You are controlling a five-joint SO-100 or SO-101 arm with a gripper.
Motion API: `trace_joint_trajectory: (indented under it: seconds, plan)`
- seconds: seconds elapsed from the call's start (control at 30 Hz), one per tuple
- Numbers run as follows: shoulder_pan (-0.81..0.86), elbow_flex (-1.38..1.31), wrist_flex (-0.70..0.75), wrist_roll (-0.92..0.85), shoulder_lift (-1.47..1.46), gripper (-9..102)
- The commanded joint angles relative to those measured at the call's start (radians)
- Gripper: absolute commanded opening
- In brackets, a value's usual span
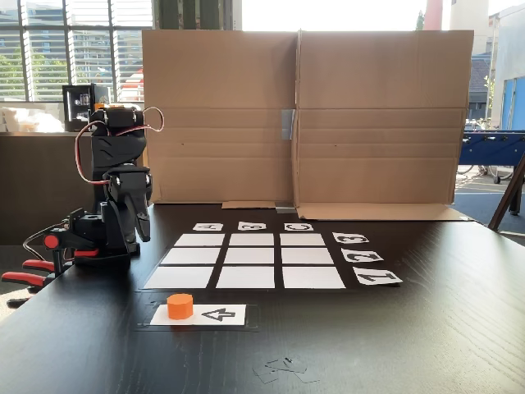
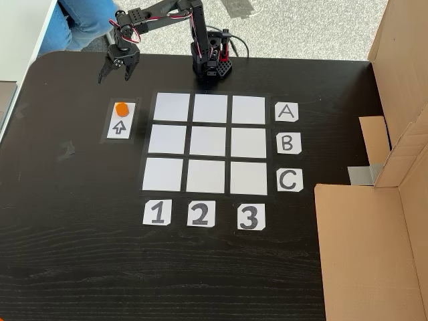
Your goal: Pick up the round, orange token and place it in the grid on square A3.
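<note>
The orange token (image 1: 180,306) (image 2: 121,108) stands on one end of a white card with a black arrow (image 1: 218,313) (image 2: 121,127), beside the grid (image 1: 251,256) (image 2: 208,143). Square A3 is the bare far-left cell (image 1: 199,240) in one fixed view and the top-right cell (image 2: 249,109) in the other, nearest the A card. My gripper (image 2: 116,75) (image 1: 141,230) hangs open and empty above the table. It is a short way off the token on the robot's side, fingers pointing down.
The arm's base (image 2: 212,65) is clamped at the table edge with red-handled clamps (image 1: 33,275). A cardboard wall (image 1: 303,115) (image 2: 374,221) lines the side beyond column 3. Label cards (image 2: 198,214) edge the grid. A person's legs (image 2: 77,20) show past the table corner.
</note>
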Motion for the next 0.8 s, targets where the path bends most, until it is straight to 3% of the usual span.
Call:
trace_joint_trajectory:
  seconds: [0.0, 0.77]
  plan:
    - [-0.025, -0.043, -0.011, -0.02, -0.025, 42]
    - [-0.094, -0.144, -0.037, -0.344, -0.244, 44]
